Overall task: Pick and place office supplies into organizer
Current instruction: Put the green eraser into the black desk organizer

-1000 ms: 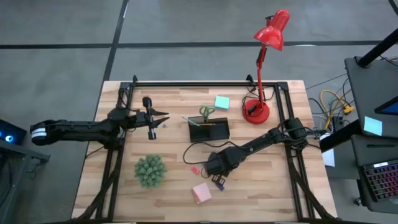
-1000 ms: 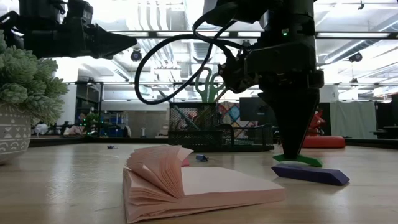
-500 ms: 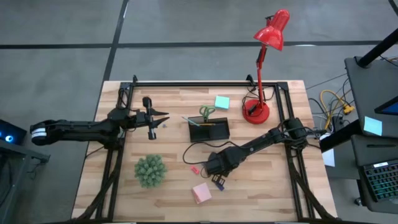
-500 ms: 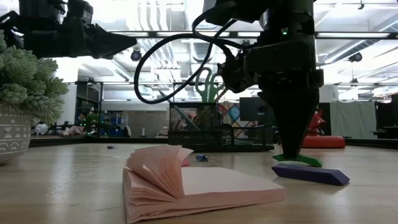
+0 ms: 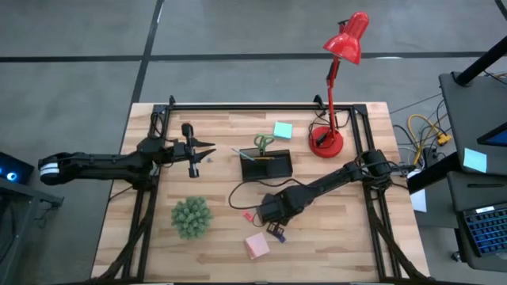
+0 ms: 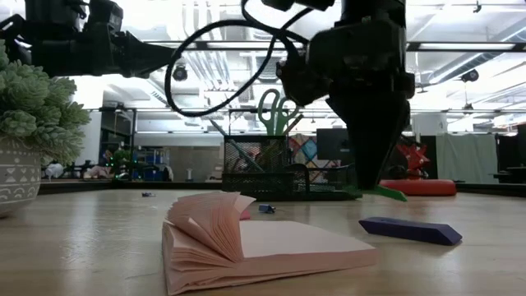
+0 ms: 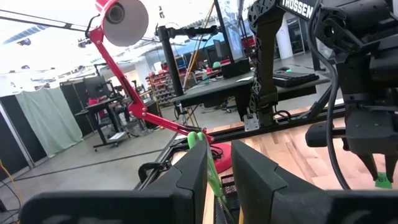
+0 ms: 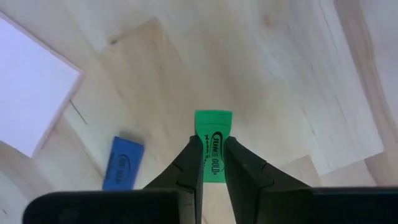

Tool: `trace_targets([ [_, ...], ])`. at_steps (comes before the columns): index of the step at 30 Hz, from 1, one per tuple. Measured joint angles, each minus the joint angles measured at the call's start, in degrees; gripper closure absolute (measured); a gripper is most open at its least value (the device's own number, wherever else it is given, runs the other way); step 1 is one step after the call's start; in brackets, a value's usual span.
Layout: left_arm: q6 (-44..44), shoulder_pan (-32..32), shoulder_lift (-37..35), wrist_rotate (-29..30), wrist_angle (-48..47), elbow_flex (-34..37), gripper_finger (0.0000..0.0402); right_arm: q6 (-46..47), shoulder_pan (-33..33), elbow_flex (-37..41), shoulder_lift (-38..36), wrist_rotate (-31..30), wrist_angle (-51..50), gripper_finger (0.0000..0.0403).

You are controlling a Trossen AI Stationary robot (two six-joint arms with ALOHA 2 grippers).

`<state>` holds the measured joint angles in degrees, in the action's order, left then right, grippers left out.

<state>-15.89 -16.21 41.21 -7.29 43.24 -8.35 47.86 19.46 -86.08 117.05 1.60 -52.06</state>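
Two arms over a pale wooden bench (image 5: 333, 237) ringed by a black frame, and the right pincer (image 8: 209, 163) has the green eraser (image 8: 212, 144) pinched between its fingers, lifted clear of the planks in the low view (image 6: 380, 192). From above, that pincer (image 5: 273, 224) hangs near the bench's front middle, just in front of the black organizer (image 5: 267, 165). Green-handled scissors (image 5: 264, 142) stand upright in the organizer, with a yellow pencil (image 5: 261, 157) lying across it. On the boards below: a blue eraser (image 8: 118, 163), the pink sticky-note pad (image 5: 256, 245) with its pages fanned open (image 6: 246, 242), and a small pink eraser (image 5: 248, 215). A teal sticky-note pad (image 5: 282, 130) sits behind the organizer, beside the red lamp (image 5: 337, 87). The spiky green plant (image 5: 192, 216) sits front left. The left pincer (image 5: 207, 152) waits above the bench's left side, fingers only a narrow gap apart. Beyond, an open workshop: bright ceiling, desks and racks. A grey floor surrounds the bench.
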Motion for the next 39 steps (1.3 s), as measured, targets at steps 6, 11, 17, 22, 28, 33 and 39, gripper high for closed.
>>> trace_targets([
  [6,0.0,0.0,0.0,0.0,0.0,0.0,0.0343,-1.2,-0.4,-1.1,0.0,-1.7,0.0,0.0359],
  [11,0.0,0.0,0.0,0.0,0.0,0.0,0.0343,-1.7,-1.2,-2.0,0.0,-1.9,0.0,0.0359],
  [17,0.0,0.0,0.0,0.0,0.0,-0.1,0.0343,-4.6,-2.6,-3.3,0.0,-3.2,0.1,0.0359],
  [22,0.0,0.0,0.0,0.0,0.0,-0.1,0.0343,-6.9,-4.7,-4.9,0.0,-3.4,0.2,0.0359],
  [28,0.0,0.0,0.0,0.0,0.0,-0.1,0.0343,-9.4,-7.9,-6.3,0.0,-3.4,0.2,0.0359],
  [33,0.0,0.0,0.0,0.0,0.0,-0.1,0.0343,-12.7,-10.6,-6.9,0.0,-4.1,0.6,0.0359],
  [39,0.0,0.0,0.0,0.0,0.0,-0.1,0.0343,-16.3,-13.5,-7.6,0.0,-4.9,1.5,0.0359],
])
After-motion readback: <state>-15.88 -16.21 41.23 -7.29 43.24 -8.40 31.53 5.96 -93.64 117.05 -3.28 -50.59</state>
